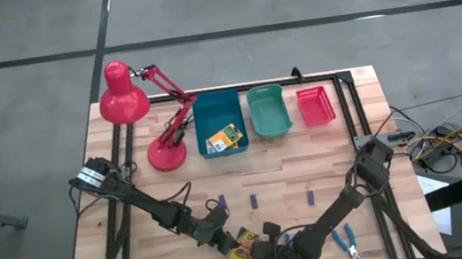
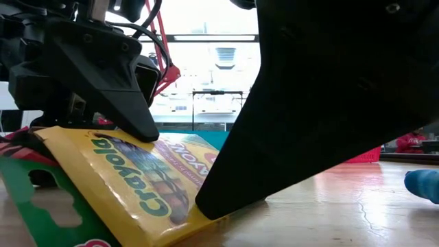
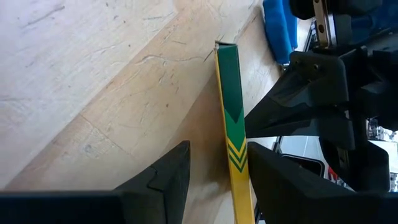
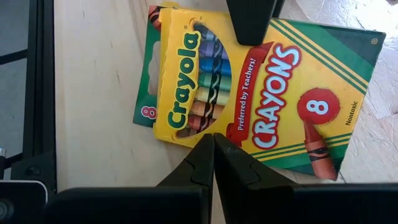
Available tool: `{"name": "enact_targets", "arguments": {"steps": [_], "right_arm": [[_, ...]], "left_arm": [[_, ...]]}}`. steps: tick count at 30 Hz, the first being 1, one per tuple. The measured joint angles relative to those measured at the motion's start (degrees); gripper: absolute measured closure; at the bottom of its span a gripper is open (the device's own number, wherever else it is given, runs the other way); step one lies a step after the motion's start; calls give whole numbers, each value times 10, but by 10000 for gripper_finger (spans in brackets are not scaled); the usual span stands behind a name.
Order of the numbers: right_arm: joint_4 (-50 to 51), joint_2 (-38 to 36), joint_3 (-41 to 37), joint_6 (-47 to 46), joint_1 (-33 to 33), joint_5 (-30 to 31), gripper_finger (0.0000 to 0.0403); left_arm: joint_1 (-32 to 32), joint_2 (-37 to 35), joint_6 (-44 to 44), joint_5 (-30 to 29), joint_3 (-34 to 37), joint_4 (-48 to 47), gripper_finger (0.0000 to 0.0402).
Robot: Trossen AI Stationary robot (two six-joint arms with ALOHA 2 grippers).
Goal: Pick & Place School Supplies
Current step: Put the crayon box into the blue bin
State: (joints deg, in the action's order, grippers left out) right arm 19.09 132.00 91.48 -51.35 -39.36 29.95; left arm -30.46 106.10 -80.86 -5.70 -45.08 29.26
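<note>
Straddling yellow-and-green cardboard crayon box (image 4: pixel 249 93) edgewise with half-open left pincer (image 3: pixel 214 171), closed empty right pincer (image 4: pixel 214 146) bracing; probably next lifting toward far bins.

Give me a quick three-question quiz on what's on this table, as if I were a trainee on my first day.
1. True or false: the blue bin has a binned crayon box lying in it.
2. How many purple blocks show on the bare wood in the high view? A) one B) three C) six
3. Fill in: the right end effector, hanging over the front crayon box, has its fingers ___.
Key: 1 true; 2 B; 3 shut.
</note>
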Motion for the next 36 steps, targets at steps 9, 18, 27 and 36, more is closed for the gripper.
{"name": "enact_targets", "arguments": {"steps": [9, 18, 27, 36], "right_arm": [[0, 0, 0, 0, 0, 0, 394], [-1, 0, 0, 0, 0, 1, 394], [0, 0, 0, 0, 0, 1, 394], [-1, 0, 0, 5, 0, 2, 394]], "left_arm": [[0, 0, 2, 1, 0, 3, 239], [1, 0, 8, 2, 0, 7, 300], [1, 0, 14, 3, 0, 8, 371], [1, 0, 15, 3, 0, 9, 360]]}}
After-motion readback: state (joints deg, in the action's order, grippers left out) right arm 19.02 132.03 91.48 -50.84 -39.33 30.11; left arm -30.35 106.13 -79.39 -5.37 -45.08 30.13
